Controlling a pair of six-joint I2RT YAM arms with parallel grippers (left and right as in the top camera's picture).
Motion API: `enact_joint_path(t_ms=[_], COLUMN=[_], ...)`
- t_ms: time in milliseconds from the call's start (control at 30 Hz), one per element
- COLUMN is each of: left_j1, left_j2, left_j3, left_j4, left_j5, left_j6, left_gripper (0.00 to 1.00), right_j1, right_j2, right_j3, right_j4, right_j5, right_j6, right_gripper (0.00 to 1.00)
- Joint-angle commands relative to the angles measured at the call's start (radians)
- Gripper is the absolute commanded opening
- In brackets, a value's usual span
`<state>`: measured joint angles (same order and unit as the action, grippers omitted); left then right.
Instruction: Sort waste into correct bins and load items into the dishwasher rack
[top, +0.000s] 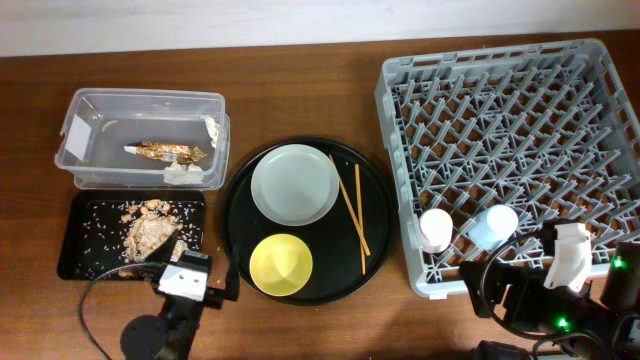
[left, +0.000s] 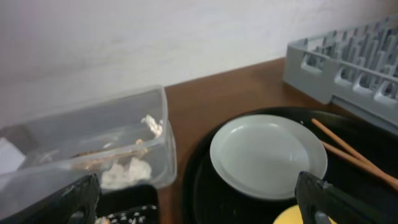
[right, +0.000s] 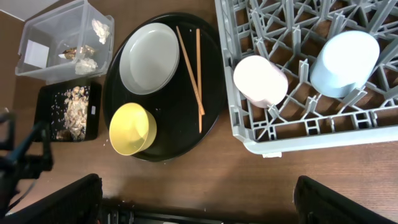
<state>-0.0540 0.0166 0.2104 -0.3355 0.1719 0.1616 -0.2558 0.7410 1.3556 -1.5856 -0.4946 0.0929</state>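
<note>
The clear tub (top: 100, 110) holds the gold foil wrapper (top: 165, 152) and white tissue pieces (top: 180, 172). The shallow black tray (top: 80, 235) holds brown food scraps with rice (top: 150, 235). The white plate (top: 294, 184), yellow bowl (top: 281, 264) and chopsticks (top: 350, 210) lie on the round black tray (top: 235, 210). The pink cup (top: 436, 229) and blue cup (top: 494, 226) sit upside down in the front row of the grey rack (top: 510, 60). My left gripper (left: 199, 205) is open and empty, well above the table, to the left of the yellow bowl. My right gripper (right: 199, 199) is open and empty, above the table in front of the rack (right: 298, 140).
The round black tray sits between the bins and the rack. Bare wood table runs along the front edge, where both arm bases stand. A black cable (top: 95, 300) loops by the left arm. A wall is close behind the tub (left: 93, 134).
</note>
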Motion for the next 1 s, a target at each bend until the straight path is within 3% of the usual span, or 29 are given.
enact_joint_path(t_ms=[0,133,600,700,833,967], left_j1=[0.025,0.025,0.024,0.024,0.024,0.024], left_j2=[-0.012,-0.012,-0.011,-0.011,-0.011,-0.011], left_j3=[-0.098,-0.166,-0.171,-0.171,-0.171,-0.171], left_j4=[0.122,0.208,0.212,0.212,0.212,0.212], left_j5=[0.119,0.121,0.121,0.121,0.121,0.121], left_j6=[0.013,0.012,0.013,0.013,0.013,0.013], left_gripper=[0.99,0.99,0.99,0.99,0.99,0.99], right_j1=[-0.006,-0.006,-0.006,-0.006,0.019,0.118], right_j2=[-0.002,-0.002,-0.002,-0.002,0.013,0.024], right_j3=[0.002,0.002,0.002,0.002,0.001,0.0], right_j4=[0.003,0.003,0.003,0.033,0.005,-0.066], right_j5=[0.009,0.009,0.009,-0.02,-0.177,-0.072], right_j6=[-0.01,-0.01,-0.01,0.05,-0.073,-0.106], right_gripper=[0.98,0.99,0.98,0.99,0.96,0.99])
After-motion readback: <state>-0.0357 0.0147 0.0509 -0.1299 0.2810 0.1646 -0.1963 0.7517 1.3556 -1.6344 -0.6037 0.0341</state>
